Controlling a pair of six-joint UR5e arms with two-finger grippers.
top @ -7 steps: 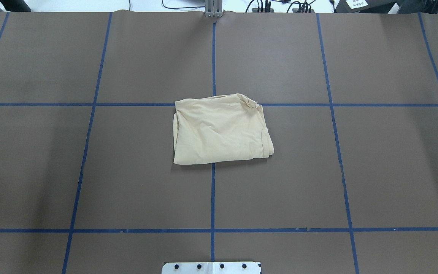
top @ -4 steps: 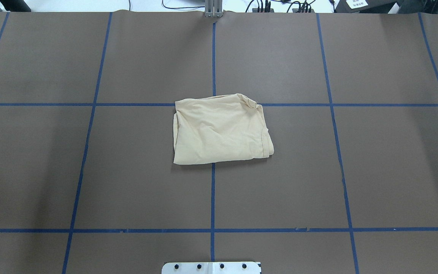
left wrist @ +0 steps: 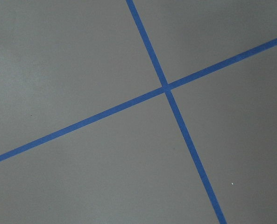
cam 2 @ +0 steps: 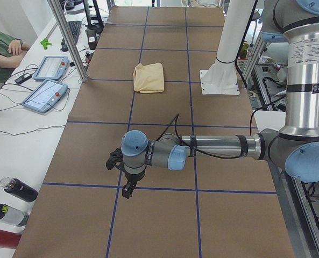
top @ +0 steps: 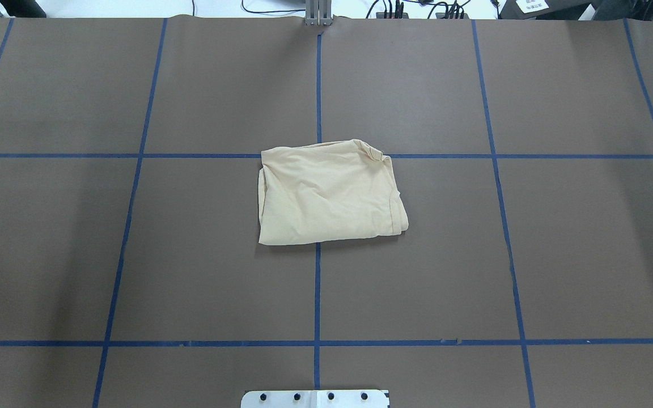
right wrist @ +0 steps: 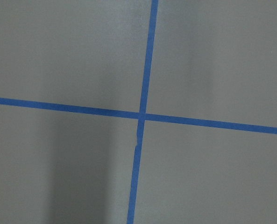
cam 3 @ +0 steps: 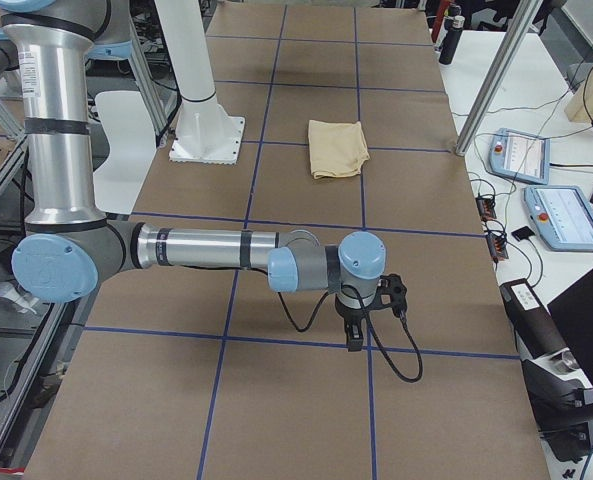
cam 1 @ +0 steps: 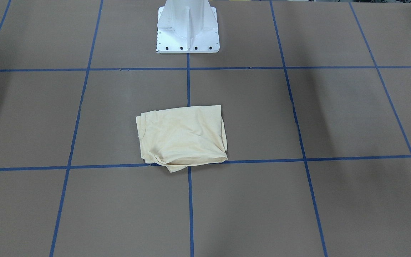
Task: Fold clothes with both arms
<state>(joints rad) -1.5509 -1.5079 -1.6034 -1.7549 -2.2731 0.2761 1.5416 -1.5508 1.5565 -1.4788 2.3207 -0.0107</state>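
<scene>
1. At the middle of the table (top: 530,255), the T-shirt (top: 329,192) lies folded into a rough rectangle. It sits across a crossing of the blue tape lines (top: 317,294), with brown surface stretching away on every side.
2. Both arms are well apart from it, out toward the table's two ends. The left arm (cam 2: 213,148) reaches low and level over the surface, and the left gripper (cam 2: 128,191) points down near a tape line. The right arm (cam 3: 206,248) mirrors this pose, with the right gripper (cam 3: 355,335) also pointing down.
3. I cannot tell whether either claw is open or closed.
4. The shirt is thin, pale cream-yellow fabric. It is softly wrinkled, with layered hems along one side and a rumpled corner.
5. The table covering is matte brown, marked into large squares by the tape. A white pedestal base (cam 1: 187,28) is bolted at the robot's edge.
6. On a white bench beside the table are two control pendants (cam 2: 45,94), cables and bottles (cam 2: 16,189). A person's arm (cam 2: 0,48) in a green sleeve rests there.
</scene>
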